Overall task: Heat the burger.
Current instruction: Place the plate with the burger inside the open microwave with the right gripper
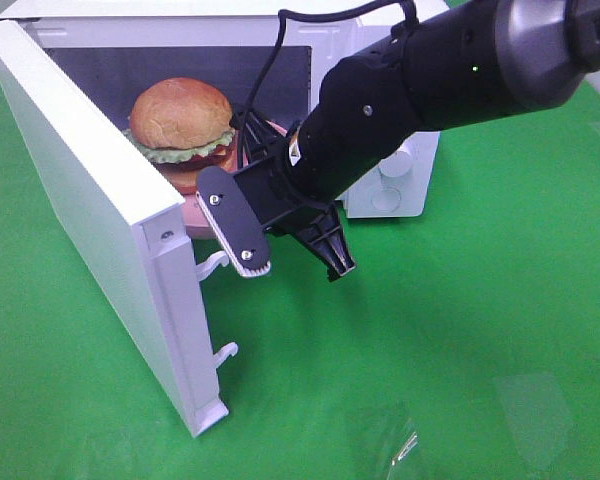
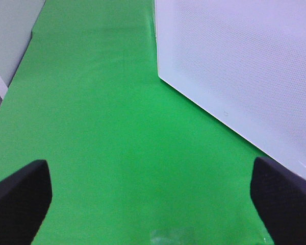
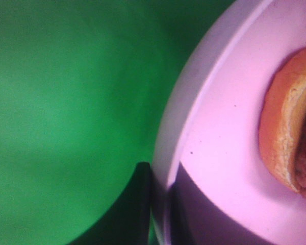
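At the far left of the high view the white microwave door stands swung wide open, its two latch hooks pointing right over the green cloth. Just right of it, inside the dark cavity, the burger sits upright on a pink plate close to the front edge of the opening. Further right and lower, the right gripper hangs in front of the opening with its two fingers closed on the plate's rim; its left finger overlaps the plate's front rim in this view. Behind its black arm, at centre right, the microwave shows its white control panel with two knobs. The left wrist view shows the left gripper over bare green cloth, its dark fingertips far apart in the lower corners, with a white dotted panel at upper right. The right wrist view is filled with cloth on the left and the plate's pink rim and the burger's edge on the right.
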